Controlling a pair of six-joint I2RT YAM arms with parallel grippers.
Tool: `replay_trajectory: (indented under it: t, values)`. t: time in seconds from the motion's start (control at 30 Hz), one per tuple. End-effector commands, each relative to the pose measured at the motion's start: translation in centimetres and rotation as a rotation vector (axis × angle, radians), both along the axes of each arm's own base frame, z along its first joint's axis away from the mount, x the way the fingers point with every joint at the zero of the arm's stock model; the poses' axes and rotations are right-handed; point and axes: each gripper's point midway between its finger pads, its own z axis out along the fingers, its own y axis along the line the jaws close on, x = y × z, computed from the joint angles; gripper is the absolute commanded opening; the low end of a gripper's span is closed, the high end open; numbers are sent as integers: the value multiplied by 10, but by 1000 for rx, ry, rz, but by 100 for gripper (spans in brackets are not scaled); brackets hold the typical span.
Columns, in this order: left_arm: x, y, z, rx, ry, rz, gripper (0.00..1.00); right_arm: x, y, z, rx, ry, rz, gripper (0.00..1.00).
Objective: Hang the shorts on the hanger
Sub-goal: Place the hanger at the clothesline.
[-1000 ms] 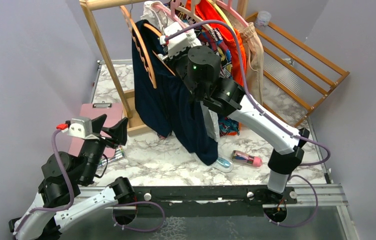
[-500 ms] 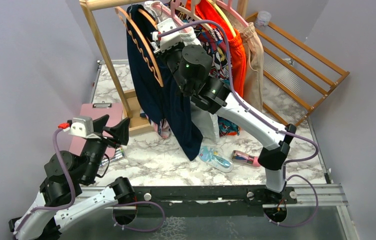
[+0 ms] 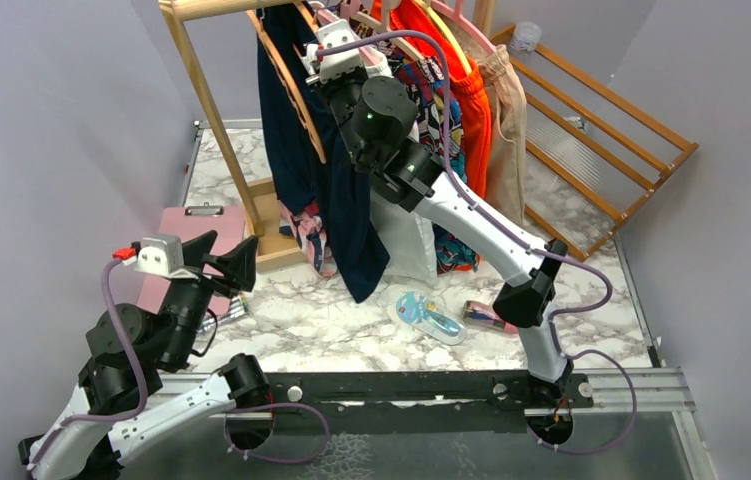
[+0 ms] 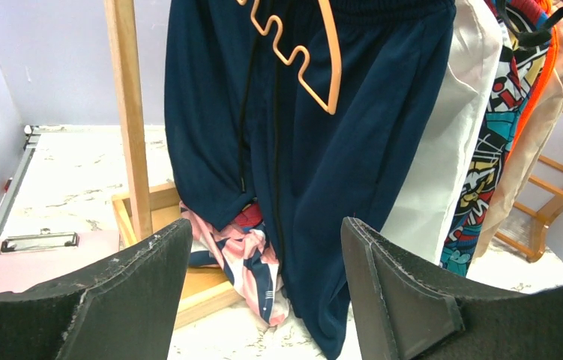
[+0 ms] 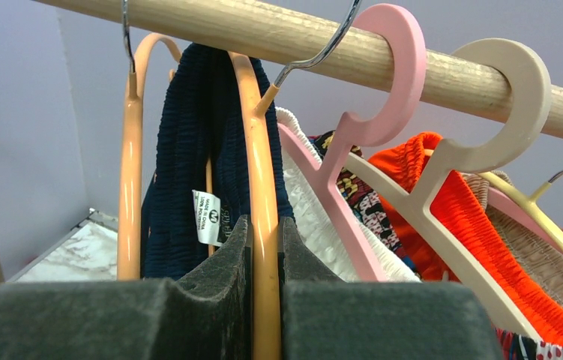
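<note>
The navy shorts (image 3: pixel 351 215) hang full length from the wooden rail, their hem above the marble top. In the right wrist view their ribbed waistband (image 5: pixel 188 142), with its white label, sits between two orange-tan hangers. My right gripper (image 5: pixel 265 221) is shut on the shoulder of the nearer hanger (image 5: pixel 257 142), whose metal hook lies over the rail. In the top view that gripper (image 3: pixel 319 30) is high up at the rail. My left gripper (image 3: pixel 221 262) stays low at the left, open and empty. Its view looks between its jaws (image 4: pixel 265 229) at the shorts (image 4: pixel 323 150) and a notched hanger (image 4: pixel 334 67).
The rail (image 5: pixel 338 45) also carries pink hangers (image 5: pixel 383 67), a beige one (image 5: pixel 503 90), white shorts (image 4: pixel 443 150) and orange shorts (image 3: pixel 466 90). A pink-and-navy cloth (image 3: pixel 311 235) lies at the rack's foot. A pink clipboard (image 3: pixel 186 235), a blue packet (image 3: pixel 429 318) and a slatted wooden frame (image 3: pixel 601 120) are nearby.
My right arm has lifted the hanger and shorts up and to the left, towards the rail; the shorts' hem has come up off the table. The left arm has not moved.
</note>
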Motion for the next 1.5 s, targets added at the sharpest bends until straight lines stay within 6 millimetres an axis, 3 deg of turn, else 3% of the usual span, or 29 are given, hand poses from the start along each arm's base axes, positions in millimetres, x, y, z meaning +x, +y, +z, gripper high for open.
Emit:
replay_trajectory:
  t: [0.0,0.3,0.67,1.47]
  values:
    - [-1,2,0,-28,0,0,75,-10,-15,66,210,-149,43,1]
    - [2,-12,-12,-10,25,-33,75,0,6,58,201,-158,119,1]
    - [4,-14,-22,17,27,-28,75,10,25,36,183,-124,149,1]
    - [5,-16,-37,2,51,-29,74,28,47,-2,150,-77,169,1]
